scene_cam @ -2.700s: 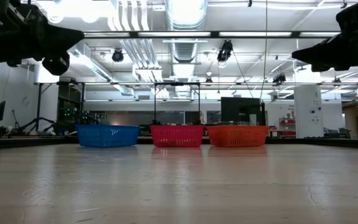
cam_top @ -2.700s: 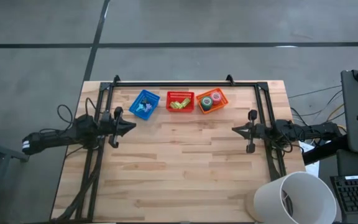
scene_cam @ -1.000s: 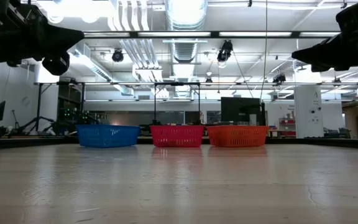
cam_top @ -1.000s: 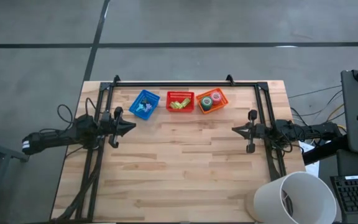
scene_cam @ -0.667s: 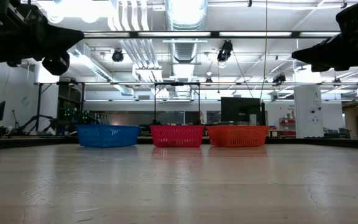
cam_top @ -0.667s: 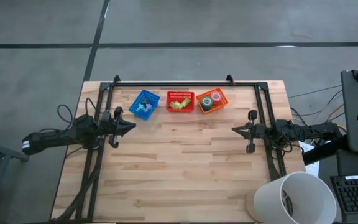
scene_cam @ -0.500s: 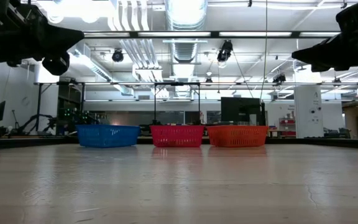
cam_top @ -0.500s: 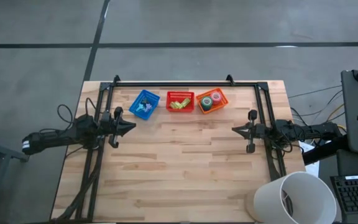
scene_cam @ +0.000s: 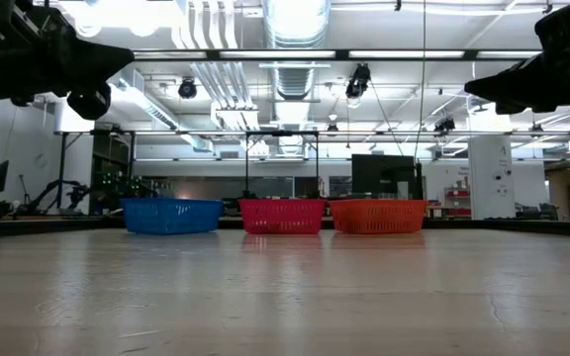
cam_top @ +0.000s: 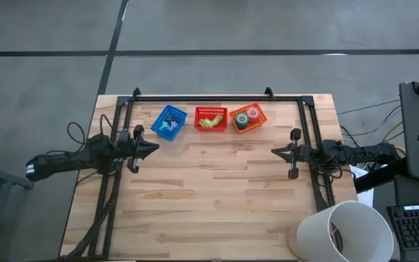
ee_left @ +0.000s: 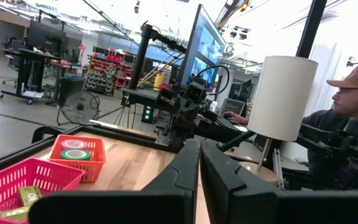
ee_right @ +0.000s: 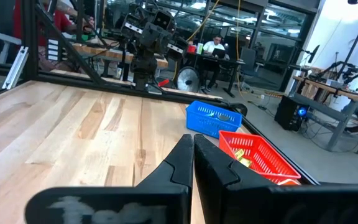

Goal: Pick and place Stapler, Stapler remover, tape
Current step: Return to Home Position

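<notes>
Both arms sat drawn back at the sides of the pale wooden table (cam_top: pixel 217 196). The left gripper (cam_top: pixel 151 148) and right gripper (cam_top: pixel 276 151) had fingers pressed together on nothing, parked, I'd judge, because the sorting looked finished. From above, the round tape rolls (cam_top: pixel 246 116) lay inside the orange mesh basket (scene_cam: pixel 378 217), the yellow-green staplers (cam_top: pixel 209 121) in the red mesh basket (scene_cam: pixel 281 216), and the small staple removers (cam_top: pixel 167 127) in the blue mesh basket (scene_cam: pixel 171 216). At table level only basket walls showed, and the wrist views settled the closed fingers.
</notes>
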